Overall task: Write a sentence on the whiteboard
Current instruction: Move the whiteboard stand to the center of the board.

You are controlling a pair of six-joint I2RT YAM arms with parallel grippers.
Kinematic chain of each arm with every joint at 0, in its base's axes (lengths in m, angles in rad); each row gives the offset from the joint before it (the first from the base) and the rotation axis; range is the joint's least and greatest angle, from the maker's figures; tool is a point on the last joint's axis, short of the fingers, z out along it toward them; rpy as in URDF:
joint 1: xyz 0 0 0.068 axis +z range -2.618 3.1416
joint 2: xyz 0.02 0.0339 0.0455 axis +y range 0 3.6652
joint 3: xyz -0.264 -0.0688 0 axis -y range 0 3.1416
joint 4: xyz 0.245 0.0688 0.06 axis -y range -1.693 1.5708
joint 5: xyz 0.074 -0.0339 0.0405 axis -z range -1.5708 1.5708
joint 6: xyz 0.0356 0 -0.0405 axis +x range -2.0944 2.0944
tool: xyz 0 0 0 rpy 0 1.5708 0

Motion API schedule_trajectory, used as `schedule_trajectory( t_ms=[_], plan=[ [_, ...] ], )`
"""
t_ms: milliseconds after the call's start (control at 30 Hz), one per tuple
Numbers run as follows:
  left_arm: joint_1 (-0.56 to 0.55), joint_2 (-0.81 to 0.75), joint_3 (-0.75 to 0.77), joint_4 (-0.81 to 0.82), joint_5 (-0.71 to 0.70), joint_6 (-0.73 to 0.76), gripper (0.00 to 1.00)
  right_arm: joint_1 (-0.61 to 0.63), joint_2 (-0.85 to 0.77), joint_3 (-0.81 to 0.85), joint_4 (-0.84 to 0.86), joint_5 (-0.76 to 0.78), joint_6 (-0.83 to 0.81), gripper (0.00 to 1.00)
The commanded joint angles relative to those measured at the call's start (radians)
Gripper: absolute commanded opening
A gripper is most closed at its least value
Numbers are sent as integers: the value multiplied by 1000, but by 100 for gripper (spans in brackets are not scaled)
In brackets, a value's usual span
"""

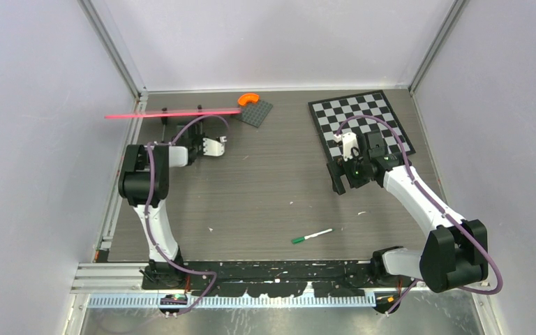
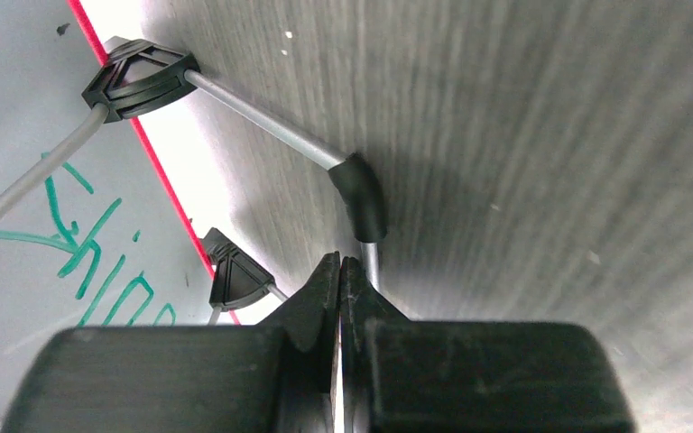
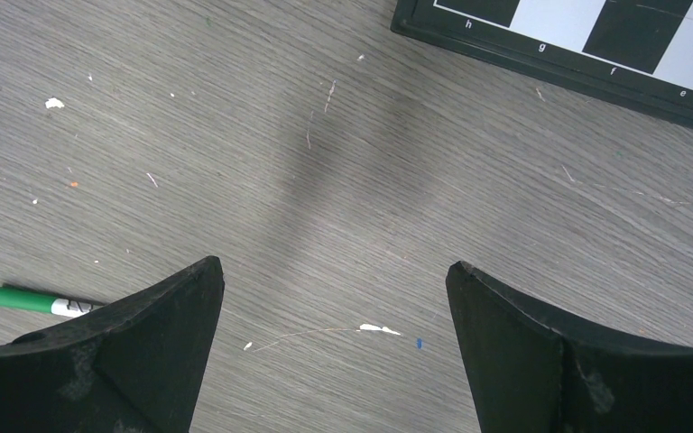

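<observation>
The whiteboard stands on edge at the back left and shows in the top view as a thin red-pink line. In the left wrist view its white face carries the sentence in green, only partly visible. Two black clips hold a grey wire stand. My left gripper is shut beside the board, and the wire runs behind its right fingertip. My right gripper is open and empty over bare table. A green-capped marker lies on the table at front centre.
A black-and-white chessboard lies at the back right, just beyond my right gripper. A grey baseplate with an orange piece sits at the back centre. Walls enclose the table on the left, back and right.
</observation>
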Motion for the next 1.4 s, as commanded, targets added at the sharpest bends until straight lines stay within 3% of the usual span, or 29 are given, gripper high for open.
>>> schedule_trajectory(
  t_ms=[0,500,800,933,1167,1267,1367],
  plan=[
    [-4,-53,-65,-207,98,-12,0,1,-19,3,11,-8,-16,97],
    [-78,-319,-333,-274,101,-18,0,1,-56,-7,7,-17,-25,97],
    [-199,-547,-514,-317,8,-88,0,2,-106,-21,-6,-26,-29,97],
    [-283,-710,-540,-432,-61,-177,8,1,-125,-29,-12,-30,-34,97],
    [-419,-1060,-363,-934,-9,-434,43,1,-140,-33,-13,-44,-34,97],
    [-503,-1123,-164,-1179,132,-587,49,1,-130,-30,-14,-56,-35,97],
    [-526,-1081,69,-1349,282,-788,53,1,-119,-26,-20,-73,-37,97]
  ],
)
